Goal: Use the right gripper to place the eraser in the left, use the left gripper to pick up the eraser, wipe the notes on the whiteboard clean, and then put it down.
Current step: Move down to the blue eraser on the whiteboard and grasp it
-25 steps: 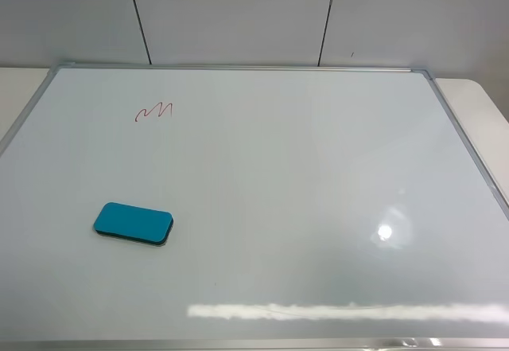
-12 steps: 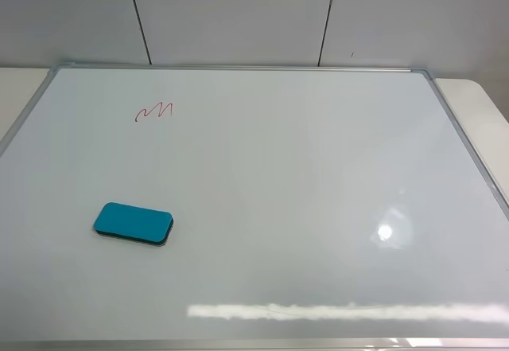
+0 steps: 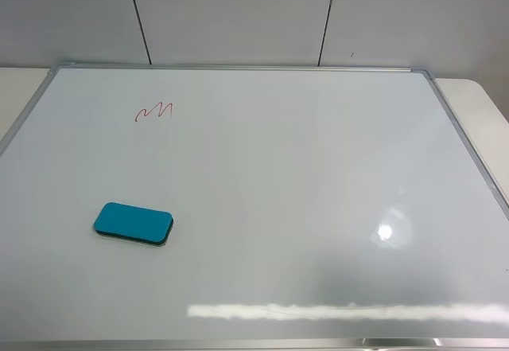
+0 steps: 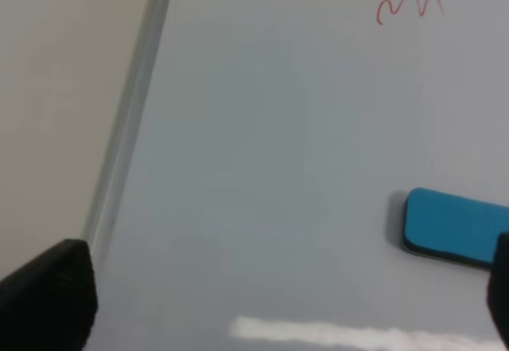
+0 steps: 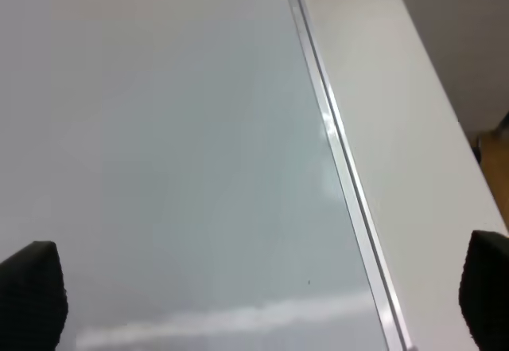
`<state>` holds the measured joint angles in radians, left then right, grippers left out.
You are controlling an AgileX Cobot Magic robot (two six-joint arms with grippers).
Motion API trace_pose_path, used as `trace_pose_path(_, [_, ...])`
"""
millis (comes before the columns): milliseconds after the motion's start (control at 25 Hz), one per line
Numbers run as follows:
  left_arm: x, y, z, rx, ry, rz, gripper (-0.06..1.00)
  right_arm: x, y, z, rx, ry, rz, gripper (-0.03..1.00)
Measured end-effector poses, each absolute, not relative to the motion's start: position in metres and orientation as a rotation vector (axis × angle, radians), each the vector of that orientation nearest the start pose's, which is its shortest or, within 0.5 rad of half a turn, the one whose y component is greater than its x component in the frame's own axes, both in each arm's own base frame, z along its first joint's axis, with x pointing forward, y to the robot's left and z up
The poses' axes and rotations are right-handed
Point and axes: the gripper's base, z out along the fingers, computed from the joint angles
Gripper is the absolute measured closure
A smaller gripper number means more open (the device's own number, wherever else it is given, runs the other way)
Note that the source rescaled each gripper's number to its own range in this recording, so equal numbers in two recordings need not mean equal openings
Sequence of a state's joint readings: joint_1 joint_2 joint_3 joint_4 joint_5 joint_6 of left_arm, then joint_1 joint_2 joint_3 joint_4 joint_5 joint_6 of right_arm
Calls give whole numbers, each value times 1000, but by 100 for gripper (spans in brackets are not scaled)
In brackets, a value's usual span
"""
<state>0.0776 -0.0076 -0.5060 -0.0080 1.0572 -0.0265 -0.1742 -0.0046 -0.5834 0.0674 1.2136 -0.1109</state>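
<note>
The teal-blue eraser (image 3: 133,224) lies flat on the left part of the whiteboard (image 3: 318,176), nearer the front. The red zigzag notes (image 3: 154,112) sit farther back on the left. Neither gripper shows in the exterior high view. The left wrist view shows my left gripper (image 4: 274,295) open above the board near its left frame, with the eraser (image 4: 457,228) beside one fingertip (image 4: 48,295) and the notes (image 4: 409,5) beyond. My right gripper (image 5: 258,291) hangs open over the board's right frame (image 5: 342,168), holding nothing.
The whiteboard rests on a pale table (image 3: 477,104) that shows at both sides. A grey-white panelled wall (image 3: 238,17) stands right behind it. Ceiling light glares on the board's front (image 3: 342,311).
</note>
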Motion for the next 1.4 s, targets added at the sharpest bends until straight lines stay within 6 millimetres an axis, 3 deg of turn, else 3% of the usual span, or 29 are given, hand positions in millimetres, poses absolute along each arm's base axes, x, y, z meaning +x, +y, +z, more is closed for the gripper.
trace_pose_path(120, [-7, -1, 279, -105, 2025, 23, -6, -17, 8, 279, 43, 2137, -81, -2])
trace_pose_path(1400, [-7, -1, 279, -105, 2025, 23, -6, -7, 3, 279, -52, 2042, -56, -2])
